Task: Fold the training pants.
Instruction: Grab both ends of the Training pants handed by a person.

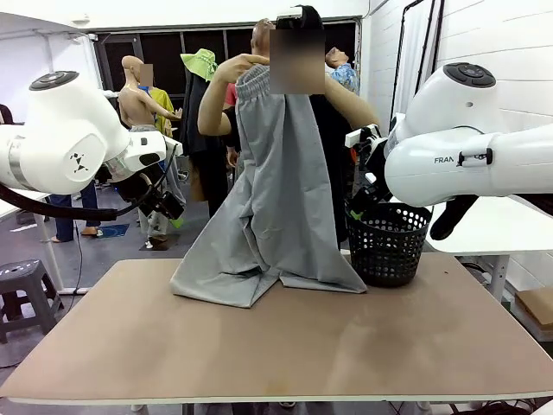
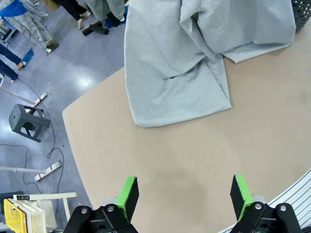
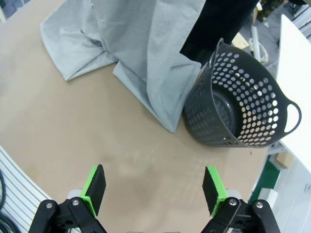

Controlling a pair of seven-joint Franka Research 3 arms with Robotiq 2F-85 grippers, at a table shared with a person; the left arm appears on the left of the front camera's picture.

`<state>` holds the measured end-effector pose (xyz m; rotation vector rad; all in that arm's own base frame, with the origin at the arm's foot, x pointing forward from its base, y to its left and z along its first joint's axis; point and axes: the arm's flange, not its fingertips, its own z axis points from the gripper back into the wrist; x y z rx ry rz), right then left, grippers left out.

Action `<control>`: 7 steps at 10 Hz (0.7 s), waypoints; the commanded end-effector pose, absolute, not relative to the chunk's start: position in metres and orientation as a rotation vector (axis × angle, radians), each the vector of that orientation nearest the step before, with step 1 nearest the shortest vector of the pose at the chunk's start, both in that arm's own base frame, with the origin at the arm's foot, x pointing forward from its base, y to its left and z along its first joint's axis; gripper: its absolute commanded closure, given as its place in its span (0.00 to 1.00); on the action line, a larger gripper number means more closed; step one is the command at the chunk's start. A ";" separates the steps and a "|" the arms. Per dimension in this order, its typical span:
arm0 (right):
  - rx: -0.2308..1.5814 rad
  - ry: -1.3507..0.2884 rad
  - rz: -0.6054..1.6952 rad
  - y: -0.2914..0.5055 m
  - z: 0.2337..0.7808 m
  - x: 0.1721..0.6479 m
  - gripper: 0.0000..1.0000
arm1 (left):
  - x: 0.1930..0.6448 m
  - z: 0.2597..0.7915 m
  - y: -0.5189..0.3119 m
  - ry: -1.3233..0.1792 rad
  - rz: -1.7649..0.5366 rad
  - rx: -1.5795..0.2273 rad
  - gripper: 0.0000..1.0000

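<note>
Hovering over the bare near part of the tabletop (image 2: 194,145), the left tool (image 2: 183,191) has its two green pads (image 2: 129,189) spread wide apart, and nothing is between them. The right tool (image 3: 154,182) hangs in the same way over its own side of the tabletop, with its jaws fully spread and nothing in its hold. Both tools are well apart from the cloth.

Farther out, the training pants (image 1: 276,199) touch the tabletop only with their lower part. In the left wrist view the grey leg ends lie flat, one partly over the other, at 12 o'clock from the tool and near the edge of the tabletop. In the right wrist view the same cloth is at 11 o'clock. A black mesh basket (image 3: 238,111) stands upright at 1 o'clock, just beside the corner of one leg end. I cannot tell if the two touch.

In the front view the pants are at 12 o'clock on the tabletop and the basket is at about 2 o'clock. At the far side a person stands behind the pants. One hand (image 1: 238,67) holds the gathered waistband up high, so the legs hang down and spread out on the tabletop. A grey stool (image 1: 22,281) stands on the floor at 9 o'clock.
</note>
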<state>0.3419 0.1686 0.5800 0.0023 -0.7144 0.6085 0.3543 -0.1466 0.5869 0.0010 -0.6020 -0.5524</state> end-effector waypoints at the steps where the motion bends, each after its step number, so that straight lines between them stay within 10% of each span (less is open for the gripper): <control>1: 0.001 -0.715 0.617 0.168 0.581 0.342 0.00 | 0.355 0.587 -0.147 -0.601 -0.558 -0.009 0.00; 7: 0.001 -0.715 0.617 0.168 0.581 0.342 0.00 | 0.355 0.587 -0.147 -0.601 -0.558 -0.009 0.00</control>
